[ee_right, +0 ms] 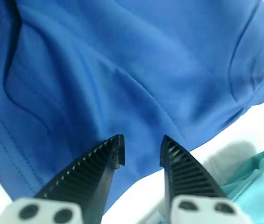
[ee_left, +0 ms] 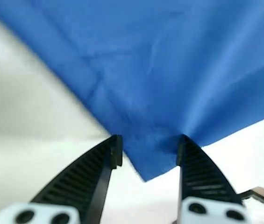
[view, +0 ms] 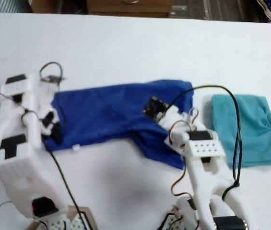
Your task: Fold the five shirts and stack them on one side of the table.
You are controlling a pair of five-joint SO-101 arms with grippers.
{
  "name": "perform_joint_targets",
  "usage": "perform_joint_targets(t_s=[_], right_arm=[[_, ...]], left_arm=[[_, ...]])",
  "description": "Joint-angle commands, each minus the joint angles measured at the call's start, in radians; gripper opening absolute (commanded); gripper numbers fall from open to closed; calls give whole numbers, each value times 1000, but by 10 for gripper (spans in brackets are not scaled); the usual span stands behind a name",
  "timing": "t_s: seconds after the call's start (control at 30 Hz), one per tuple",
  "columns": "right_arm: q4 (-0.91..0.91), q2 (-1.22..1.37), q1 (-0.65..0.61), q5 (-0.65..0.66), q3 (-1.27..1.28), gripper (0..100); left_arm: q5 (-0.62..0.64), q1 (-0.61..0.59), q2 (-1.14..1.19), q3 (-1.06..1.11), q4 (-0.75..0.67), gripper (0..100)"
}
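Open table (view: 125,43) stretches beyond the blue shirt (view: 111,112); the teal shirt (view: 245,129) occupies the right side.

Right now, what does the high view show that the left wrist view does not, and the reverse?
The high view adds the teal shirt and the right end effector over the blue shirt. The left wrist view adds a close look at the left end effector, its ridged fingers open on either side of a shirt corner. Both share the blue shirt and the white table.
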Motion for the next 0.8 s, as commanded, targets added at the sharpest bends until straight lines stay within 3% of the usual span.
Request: perform_joint_targets(t_s=[0.0,0.13,0.37,0.63,0.77], right_arm=[[-16,-28,-5,-43,3,134],[-1,-38,-59,-127,2,134],[64,-30,-151,-129,23,134],[139,-39,-111,-83,-69,134],[297,-39,-143,-112,-221,134]], left_arm=[[-38,-35,-72,-42,3,211],[-37,-15,-72,-179,34,211],[34,92,-60,-533,173,211],[127,181,132,-544,87,211],[132,201,235,-544,60,211]])
